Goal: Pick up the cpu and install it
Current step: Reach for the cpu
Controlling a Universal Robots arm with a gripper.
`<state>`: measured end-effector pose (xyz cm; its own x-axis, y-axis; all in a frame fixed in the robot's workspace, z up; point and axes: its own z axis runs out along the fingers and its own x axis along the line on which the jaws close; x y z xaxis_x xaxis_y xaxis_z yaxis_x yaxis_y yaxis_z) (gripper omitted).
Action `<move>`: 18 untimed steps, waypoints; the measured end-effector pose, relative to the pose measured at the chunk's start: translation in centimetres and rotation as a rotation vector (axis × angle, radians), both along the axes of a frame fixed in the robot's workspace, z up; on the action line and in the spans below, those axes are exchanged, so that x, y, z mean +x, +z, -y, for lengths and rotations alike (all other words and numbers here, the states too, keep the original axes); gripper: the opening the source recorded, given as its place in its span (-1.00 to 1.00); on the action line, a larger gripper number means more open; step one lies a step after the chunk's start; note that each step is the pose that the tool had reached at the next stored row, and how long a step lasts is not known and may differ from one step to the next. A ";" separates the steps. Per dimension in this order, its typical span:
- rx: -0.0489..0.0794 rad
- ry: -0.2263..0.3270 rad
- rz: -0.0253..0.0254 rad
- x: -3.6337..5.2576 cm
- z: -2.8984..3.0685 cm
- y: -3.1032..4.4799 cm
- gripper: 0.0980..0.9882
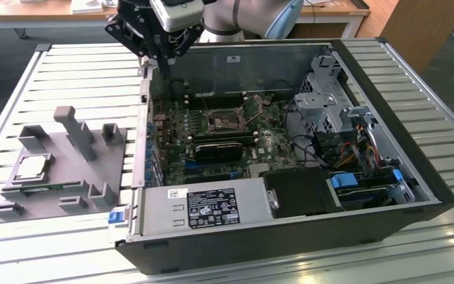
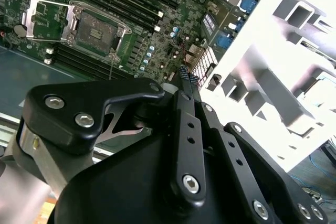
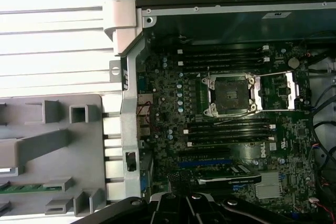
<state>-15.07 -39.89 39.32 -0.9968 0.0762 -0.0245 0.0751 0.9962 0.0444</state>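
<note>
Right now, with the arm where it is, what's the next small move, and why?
Probably carry the gripper toward the exterior view's left, to above the cpu. The cpu lies untouched on the grey holder outside the case, the gripper hangs over the case's edge, and the socket is open and empty.

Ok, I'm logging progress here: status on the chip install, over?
Gripper shut, empty, above the computer case edge. Chip on the grey holder, untouched. Socket open, nothing over it.
</note>
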 end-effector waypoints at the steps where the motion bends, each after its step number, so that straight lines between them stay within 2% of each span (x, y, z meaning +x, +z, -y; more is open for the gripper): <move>1: 0.000 0.000 0.0000 -0.02 0.00 0.00 -0.98; 18: 0.000 0.000 0.0000 -0.42 0.00 0.00 -0.98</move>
<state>-15.49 -39.89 39.32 -0.9968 0.0763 -0.0244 0.0751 0.9962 0.0444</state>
